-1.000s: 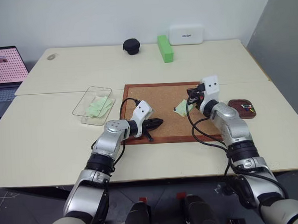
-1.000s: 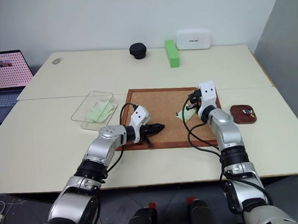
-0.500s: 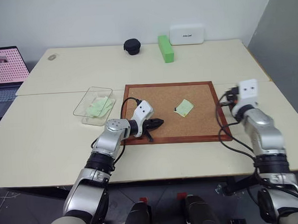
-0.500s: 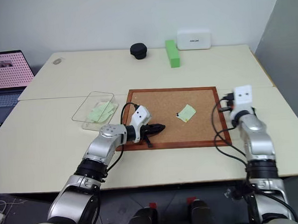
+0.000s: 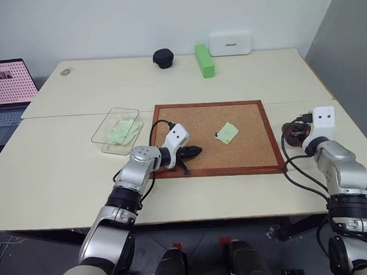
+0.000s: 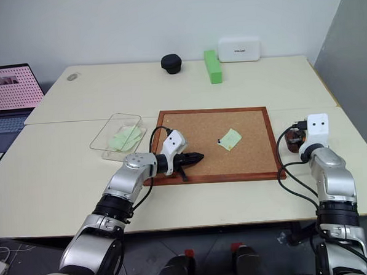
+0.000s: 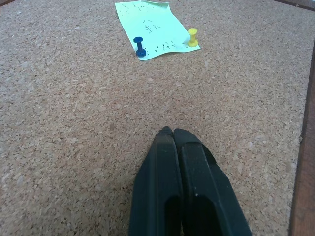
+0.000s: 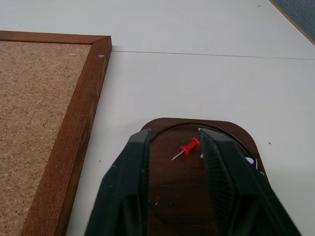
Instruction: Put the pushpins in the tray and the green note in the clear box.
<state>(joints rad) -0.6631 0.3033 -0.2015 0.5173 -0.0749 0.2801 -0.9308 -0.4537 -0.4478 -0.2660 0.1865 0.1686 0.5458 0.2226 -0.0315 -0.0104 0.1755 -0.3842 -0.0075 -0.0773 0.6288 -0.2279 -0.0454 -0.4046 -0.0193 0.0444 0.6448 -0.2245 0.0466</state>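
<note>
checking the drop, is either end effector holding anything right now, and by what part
Nothing is held. The right end effector stands open over the tray, red pushpin lying loose; the left end effector is shut empty.

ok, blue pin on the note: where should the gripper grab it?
Take the blue pushpin by its plastic head, from above. It stands upright on the green note's edge with the tip sunk through into the corkboard, so only the head is exposed. Close across the head and pull straight up, probably clearing the yellow pushpin.
</note>
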